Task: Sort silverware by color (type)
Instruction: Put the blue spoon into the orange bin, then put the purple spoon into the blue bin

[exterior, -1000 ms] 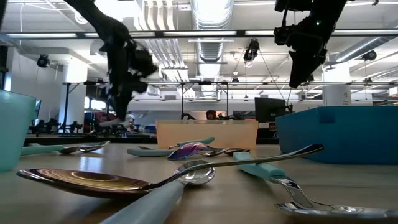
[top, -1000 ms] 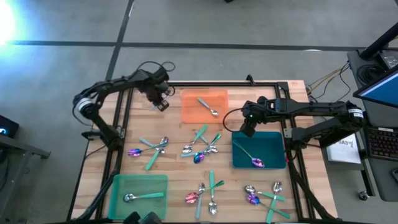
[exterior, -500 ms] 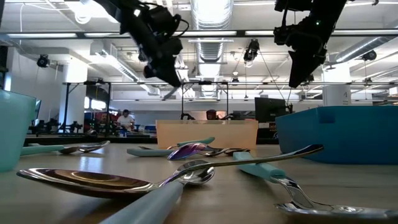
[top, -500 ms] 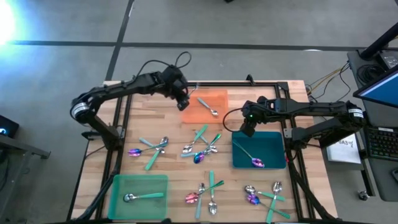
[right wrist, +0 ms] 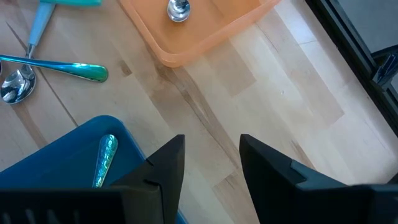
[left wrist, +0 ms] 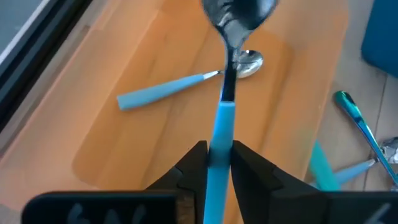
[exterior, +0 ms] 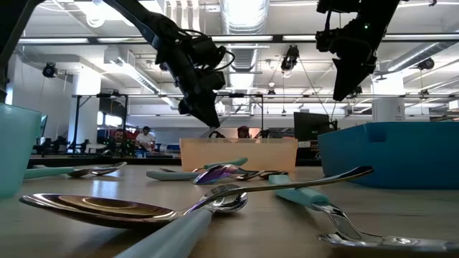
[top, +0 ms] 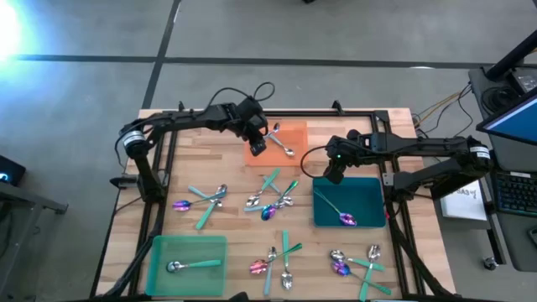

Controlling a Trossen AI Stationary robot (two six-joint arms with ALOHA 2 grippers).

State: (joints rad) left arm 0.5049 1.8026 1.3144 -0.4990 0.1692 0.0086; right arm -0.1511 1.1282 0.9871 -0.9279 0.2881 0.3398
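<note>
My left gripper (top: 256, 141) (left wrist: 219, 163) hangs over the left end of the orange tray (top: 289, 134) at the far middle of the table. It is shut on a spoon with a light-blue handle (left wrist: 224, 74). A similar spoon (left wrist: 186, 87) lies flat in that tray. My right gripper (top: 334, 174) (right wrist: 211, 158) stands open over the far left corner of the blue tray (top: 361, 214), which holds an iridescent spoon (top: 336, 210). More silverware lies loose across the wooden table (top: 193, 151). My left gripper pinches the spoon's light-blue handle (left wrist: 219, 140) between its two fingers, which lie along the handle. The fingers slant down toward the tray. The spoon sticks out beyond the fingertips, bowl (left wrist: 239, 12) foremost, lifted clear above the orange tray.
A green tray (top: 159, 252) at the near left holds one teal-handled spoon. Loose heaps of silverware lie at the left (top: 201, 201), the middle (top: 273, 197) and the near edge (top: 277, 260) (top: 357, 264). Black frame rails (top: 164, 168) run along the table's sides.
My left gripper has carried the blue-handled spoon from the table's far left toward the right, and now hangs over the orange tray. Its wrist has turned and tipped on the way. The spoon has stayed between the fingers.
</note>
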